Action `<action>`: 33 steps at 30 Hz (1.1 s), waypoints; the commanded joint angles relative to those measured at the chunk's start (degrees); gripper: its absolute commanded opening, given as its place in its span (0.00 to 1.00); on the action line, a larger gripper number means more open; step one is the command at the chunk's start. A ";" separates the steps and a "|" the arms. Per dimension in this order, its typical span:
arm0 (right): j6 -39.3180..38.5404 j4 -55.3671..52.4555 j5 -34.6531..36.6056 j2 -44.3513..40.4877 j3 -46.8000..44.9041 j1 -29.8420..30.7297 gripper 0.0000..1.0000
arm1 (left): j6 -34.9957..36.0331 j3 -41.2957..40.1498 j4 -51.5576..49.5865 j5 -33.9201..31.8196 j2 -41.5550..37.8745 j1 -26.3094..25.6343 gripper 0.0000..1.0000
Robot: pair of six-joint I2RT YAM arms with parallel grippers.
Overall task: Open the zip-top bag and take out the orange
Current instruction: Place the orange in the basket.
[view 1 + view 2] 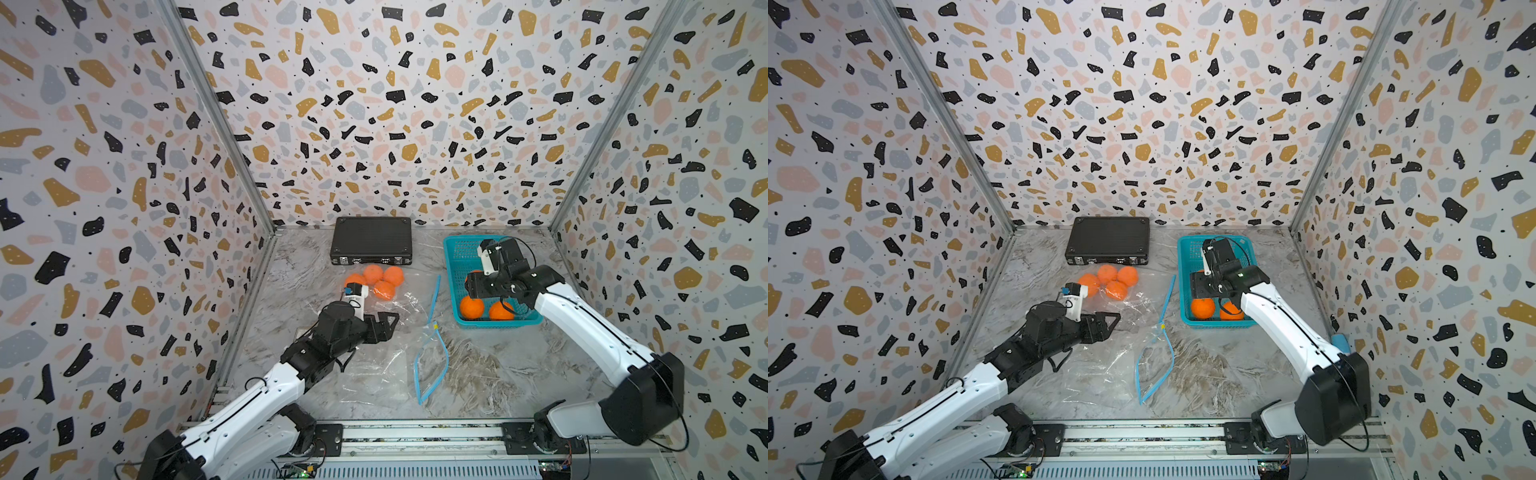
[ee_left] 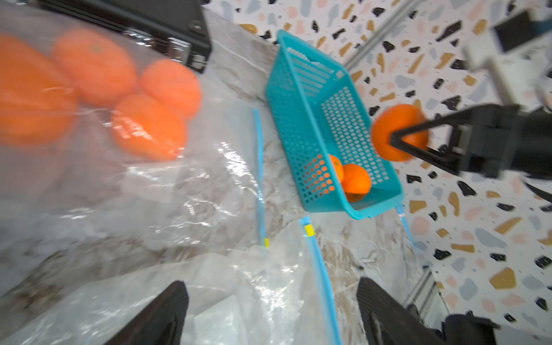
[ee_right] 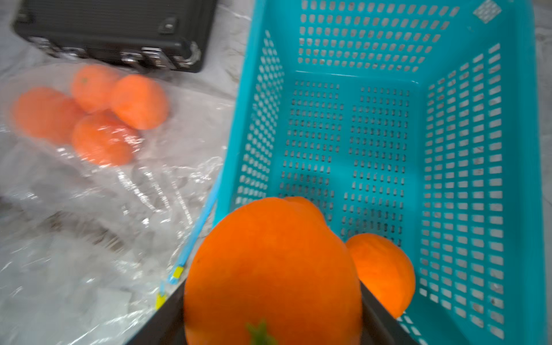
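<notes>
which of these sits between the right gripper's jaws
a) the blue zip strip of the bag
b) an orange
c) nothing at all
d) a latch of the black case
b: the right gripper is shut on an orange, its jaws pressed to either side of the fruit, and it holds it over the teal basket.
</notes>
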 commanded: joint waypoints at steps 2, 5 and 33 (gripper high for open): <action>-2.44 2.45 -0.02 7.49 4.03 -2.30 0.62 | 0.93 1.24 4.52 -2.63 3.27 -2.65 0.90; -4.00 3.27 -0.97 13.20 7.28 -3.01 0.62 | 1.33 0.96 4.90 -4.72 5.51 -3.81 0.91; -2.76 2.49 -8.07 25.19 10.02 -4.61 0.92 | 1.18 -2.94 -0.09 -9.10 3.17 -4.12 0.94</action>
